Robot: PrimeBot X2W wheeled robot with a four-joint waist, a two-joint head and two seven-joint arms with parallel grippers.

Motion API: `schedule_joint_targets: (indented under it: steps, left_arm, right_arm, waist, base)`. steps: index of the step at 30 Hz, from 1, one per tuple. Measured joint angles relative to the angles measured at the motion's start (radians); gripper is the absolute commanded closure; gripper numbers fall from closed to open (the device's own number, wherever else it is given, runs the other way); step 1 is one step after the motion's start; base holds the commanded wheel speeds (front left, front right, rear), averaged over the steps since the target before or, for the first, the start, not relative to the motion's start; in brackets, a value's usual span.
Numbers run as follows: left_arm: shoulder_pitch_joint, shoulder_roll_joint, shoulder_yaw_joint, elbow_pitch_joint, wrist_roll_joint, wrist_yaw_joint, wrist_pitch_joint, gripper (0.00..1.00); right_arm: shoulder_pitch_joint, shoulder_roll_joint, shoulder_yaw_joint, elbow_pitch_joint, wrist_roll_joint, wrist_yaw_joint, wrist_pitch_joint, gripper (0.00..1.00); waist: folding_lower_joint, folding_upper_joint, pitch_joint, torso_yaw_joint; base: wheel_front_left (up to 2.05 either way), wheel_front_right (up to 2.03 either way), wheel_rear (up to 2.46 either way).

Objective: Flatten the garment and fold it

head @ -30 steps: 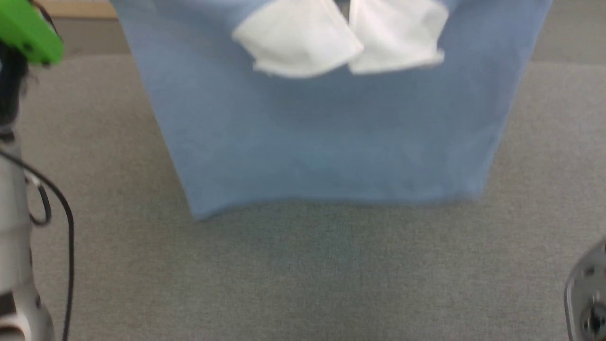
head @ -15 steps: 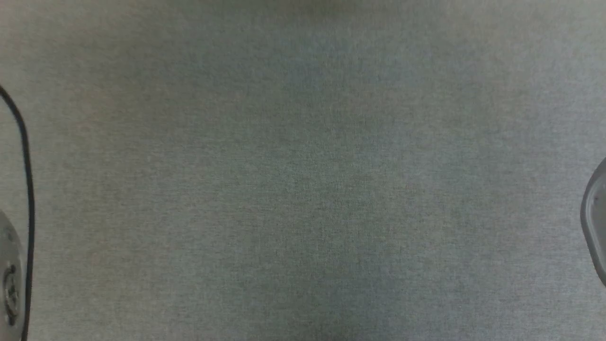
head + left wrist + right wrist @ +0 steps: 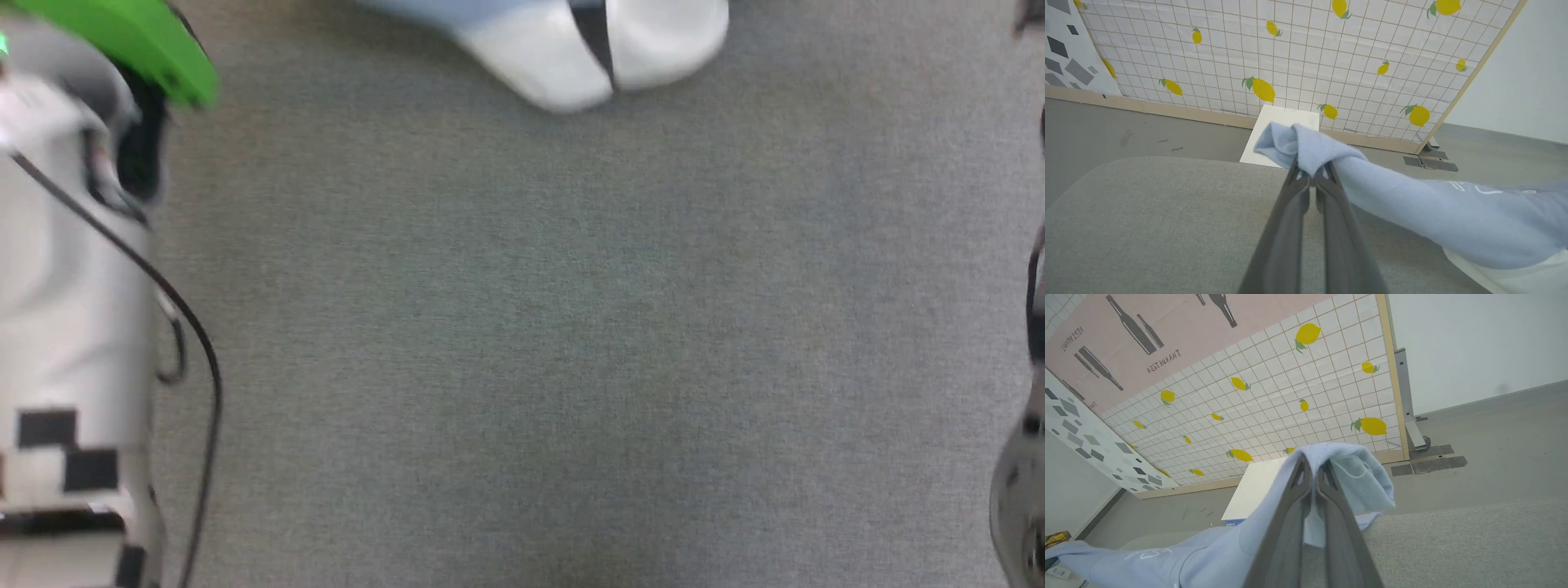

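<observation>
Left gripper (image 3: 1310, 173) and right gripper (image 3: 1312, 467) each pinch 1 bunched end, the garment (image 3: 1433, 216) strung lengthwise sideways between them

Left hand (image 3: 1312, 175) and right hand (image 3: 1314, 469) each pinch a bunched fold of the garment (image 3: 1453, 216), fingers pressed together. The pale left forearm (image 3: 73, 310), blurred, appears left of the garment.

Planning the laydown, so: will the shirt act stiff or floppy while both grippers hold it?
Likely floppy: the shirt sags away from the left gripper. Probably light: a small bunch of cloth in the right gripper seems to carry it. Its collar hangs loose, so it may crumple when lowered.
</observation>
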Motion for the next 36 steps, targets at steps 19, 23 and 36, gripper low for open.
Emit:
schedule_joint_targets:
  steps: [19, 23, 36]
  left_arm:
    - [0.89, -0.105, 0.07, -0.45, -0.135, 0.103, -0.047, 1.0]
    - [1.023, -0.098, 0.082, -0.569, -0.136, 0.155, 0.021, 1.0]
    - [1.107, -0.016, -0.046, -0.594, -0.021, 0.24, 0.305, 1.0]
  right_arm:
    - [0.914, 0.049, -0.174, -0.406, 0.211, 0.0, 0.059, 1.0]
    - [1.028, 0.08, -0.219, -0.505, 0.184, 0.0, 0.153, 1.0]
    - [1.127, 0.043, -0.009, -0.629, -0.216, 0.0, 0.585, 1.0]
  waist:
    - [-0.0003, 0.0, -0.296, 0.041]
    - [-0.0003, 0.0, -0.345, 0.044]
    - [-0.0003, 0.0, -0.362, 0.03]
  base:
    - [0.0, 0.0, 0.0]
    - [0.0, 0.0, 0.0]
    - [0.0, 0.0, 0.0]
